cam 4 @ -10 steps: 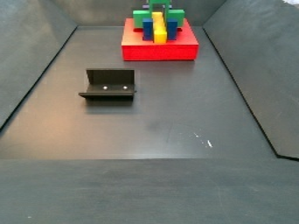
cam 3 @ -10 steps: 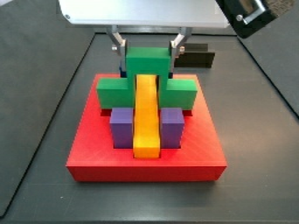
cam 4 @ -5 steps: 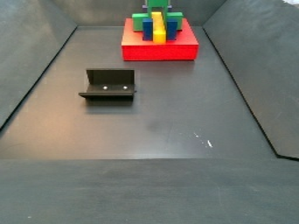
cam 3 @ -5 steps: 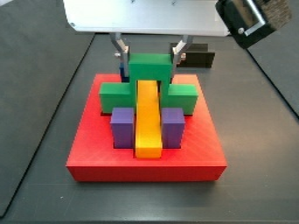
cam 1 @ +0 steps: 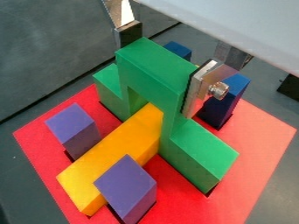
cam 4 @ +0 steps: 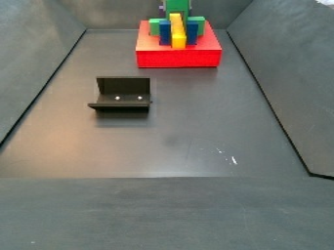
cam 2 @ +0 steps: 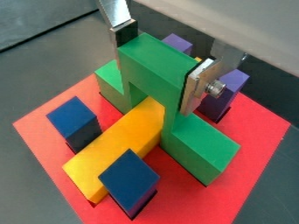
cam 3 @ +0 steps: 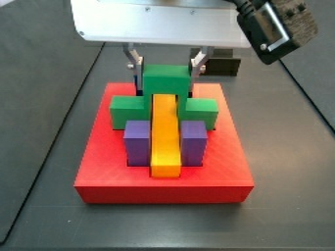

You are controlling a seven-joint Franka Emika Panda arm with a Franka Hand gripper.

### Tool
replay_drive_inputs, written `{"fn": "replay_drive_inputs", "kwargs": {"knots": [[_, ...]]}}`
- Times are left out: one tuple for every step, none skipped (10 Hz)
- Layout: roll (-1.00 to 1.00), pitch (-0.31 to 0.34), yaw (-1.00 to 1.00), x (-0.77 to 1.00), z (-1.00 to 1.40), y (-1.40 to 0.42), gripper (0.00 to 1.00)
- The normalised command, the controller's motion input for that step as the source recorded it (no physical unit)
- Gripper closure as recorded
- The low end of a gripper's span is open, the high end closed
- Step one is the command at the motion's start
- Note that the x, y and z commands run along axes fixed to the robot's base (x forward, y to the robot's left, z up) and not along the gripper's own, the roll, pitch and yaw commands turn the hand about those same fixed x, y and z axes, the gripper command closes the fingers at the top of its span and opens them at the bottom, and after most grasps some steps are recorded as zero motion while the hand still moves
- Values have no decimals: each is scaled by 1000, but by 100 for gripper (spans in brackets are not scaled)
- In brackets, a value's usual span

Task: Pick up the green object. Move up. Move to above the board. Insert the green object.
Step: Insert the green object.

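The green object (cam 1: 158,79) sits astride the middle of the yellow bar (cam 1: 117,157) on the red board (cam 1: 263,157), with its side blocks down at the board's surface. It shows the same way in both side views (cam 3: 164,80) (cam 4: 175,10) and in a wrist view (cam 2: 158,74). My gripper (cam 1: 163,63) (cam 2: 158,63) (cam 3: 167,63) is shut on the green object's tall centre block, one silver finger (cam 1: 201,87) flat on each side. The board (cam 3: 164,186) (cam 4: 179,57) lies at the far end of the floor.
Two purple blocks (cam 3: 136,137) stand beside the yellow bar (cam 3: 164,132) at the near side, and blue blocks (cam 1: 228,92) stand behind the green object. A small black block (cam 3: 222,66) lies behind the board. The fixture (cam 4: 120,95) stands on the dark floor, left of centre.
The gripper has moved down with the green object, which now sits lower over the yellow bar's middle. The board and fixture have not moved.
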Motion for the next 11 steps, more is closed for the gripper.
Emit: {"fn": "replay_drive_inputs", "kwargs": {"knots": [[-24,-39,0,0,-169,0,100],[-21,-49,0,0,-220,0,100],[-13,-69,0,9,-300,-14,100],[0,-80,0,11,-374,-46,100],[0,-76,0,11,-400,-43,100],[0,-53,0,11,-391,-37,100],[30,-41,0,0,-406,-51,100],[51,-34,0,0,-423,-66,100],[64,-27,0,0,-406,-74,100],[31,0,0,0,-126,-20,100],[0,0,0,0,0,0,100]]}}
